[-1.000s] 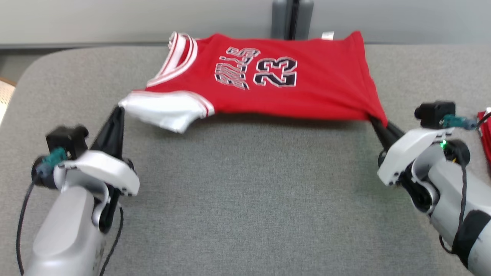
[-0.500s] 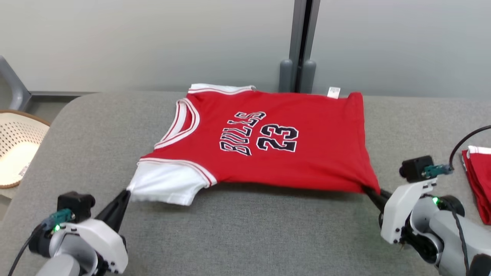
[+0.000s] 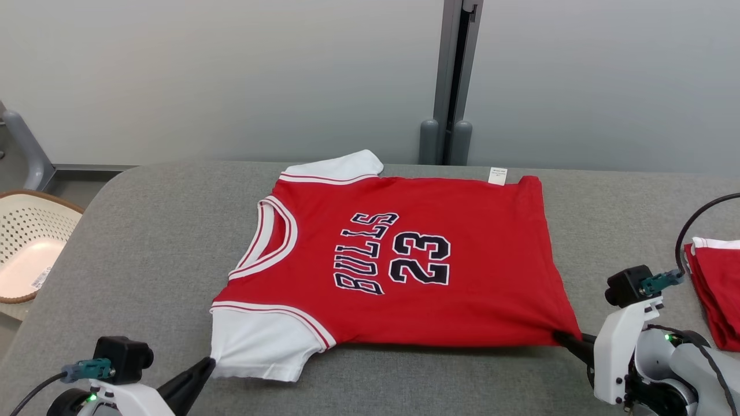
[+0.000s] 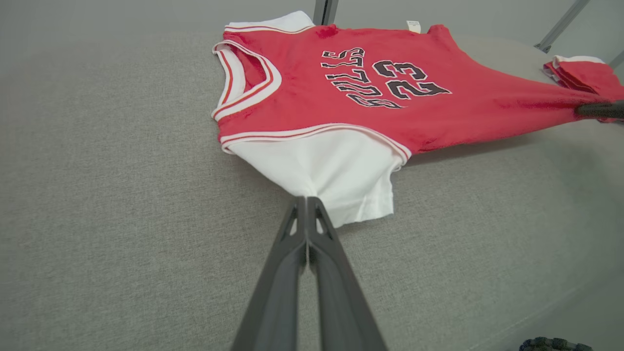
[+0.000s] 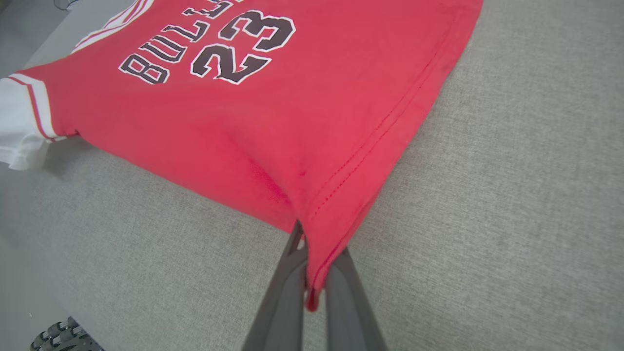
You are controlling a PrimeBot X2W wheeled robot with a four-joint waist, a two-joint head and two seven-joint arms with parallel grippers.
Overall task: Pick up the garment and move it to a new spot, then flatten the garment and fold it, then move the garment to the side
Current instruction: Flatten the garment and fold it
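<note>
The garment (image 3: 404, 260) is a red shirt with white sleeves and "BULLS 23" on its chest, spread nearly flat on the grey table (image 3: 144, 231), neck toward the left. My left gripper (image 3: 209, 364) is shut on the edge of the near white sleeve (image 4: 336, 170), as the left wrist view (image 4: 307, 199) shows up close. My right gripper (image 3: 559, 336) is shut on the near hem corner (image 5: 312, 229), and the red cloth rises slightly toward its fingers. The shirt's near edge is stretched between the two grippers. The far sleeve (image 3: 341, 166) lies by the table's back edge.
Another red garment (image 3: 714, 289) lies folded at the table's right edge. A cream perforated basket (image 3: 29, 248) stands off the table at the left. A grey post (image 3: 451, 81) and pale wall run behind the table. Bare grey surface lies in front of the shirt.
The head camera has tilted up, bringing in the wall and basket. Both grippers, still shut on the shirt, have drawn it toward me, and it now lies flatter on the table.
</note>
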